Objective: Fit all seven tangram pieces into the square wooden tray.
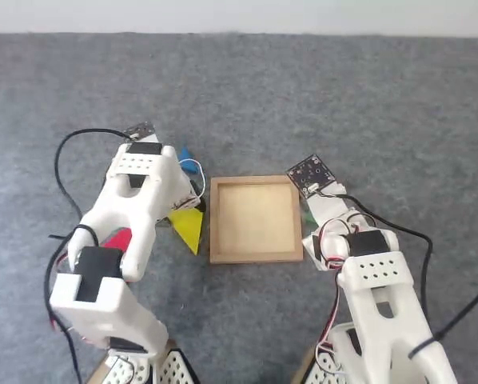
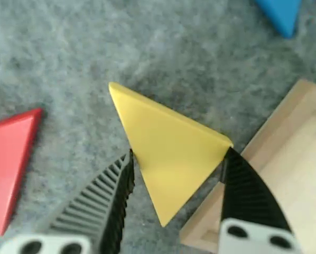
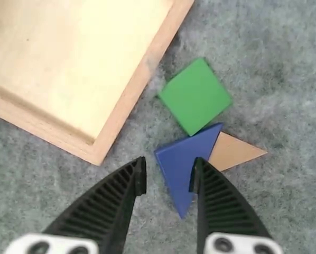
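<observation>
- The left gripper [image 2: 179,156] stands wide, with the yellow triangle [image 2: 171,140] between its jaws. Both tips touch the triangle's sides, so I think it has hold of it.
- The yellow triangle is low over the grey carpet [image 1: 247,96], just beside the outside edge of the wooden tray [image 1: 217,220]. I cannot tell if it is lifted yet.
- The right gripper [image 3: 168,170] is partly open and holds nothing. It hangs over the dark blue triangle [image 3: 180,159].
- The dark blue triangle touches the green square [image 3: 196,96] and the light brown triangle [image 3: 236,152]. All three lie on the carpet, just outside the tray's other side.
- The tray has no piece in it, so I think this is the very first step: picking up the yellow triangle.
- The next move needs a firm squeeze, then a lift high enough to clear the tray's rim.
- After that the triangle should be turned so its straight sides sit along the tray's walls, then set down flat in a corner.
- The red triangle [image 2: 12,159] lies near the yellow one, but apart from it.
- The light blue piece [image 2: 282,13] lies farther off on the carpet.
- I can read no words or labels. The pieces and the tray look plain.
</observation>
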